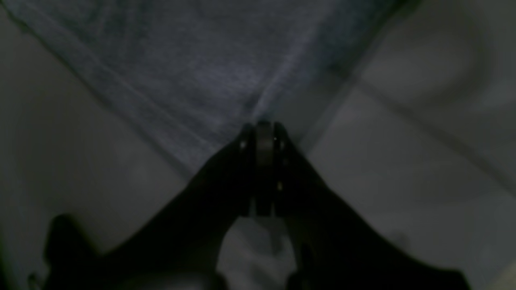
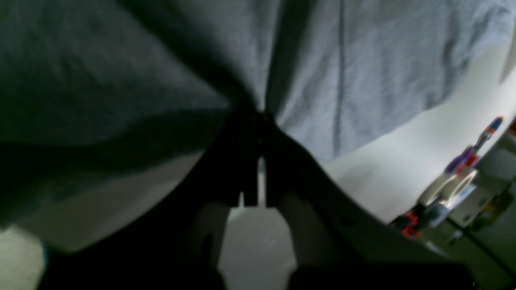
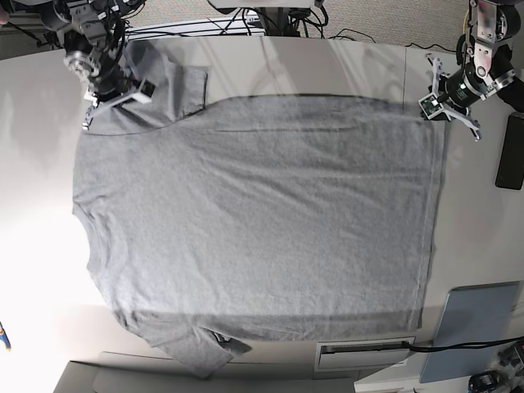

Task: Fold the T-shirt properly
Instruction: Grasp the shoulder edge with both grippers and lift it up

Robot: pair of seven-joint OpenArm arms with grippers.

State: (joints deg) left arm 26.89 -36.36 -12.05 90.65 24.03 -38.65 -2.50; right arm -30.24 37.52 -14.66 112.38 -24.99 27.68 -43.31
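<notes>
Table (image 3: 246, 57) first: it carries the shirt (image 3: 254, 229), spread flat, plain side up, filling most of my base view. Its long axis runs 9 to 3 o'clock, shoulders and sleeves at 9, hem at 3. One sleeve (image 3: 168, 86) lies at 11 o'clock, the other at 7, partly hanging over the near edge.

My read: the next fold turns on the far long edge, which both arms have by its ends. The right fingers (image 3: 102, 90) sit at 11 o'clock on the shoulder by the far sleeve; the left fingers (image 3: 434, 102) sit at 1 o'clock on the far hem corner.

In the wrist views, the left fingers (image 1: 264, 129) are pressed together on the cloth corner, the shirt fanning away toward 12. The right fingers (image 2: 260, 114) are likewise clamped on bunched cloth, which drapes away toward 12.
</notes>
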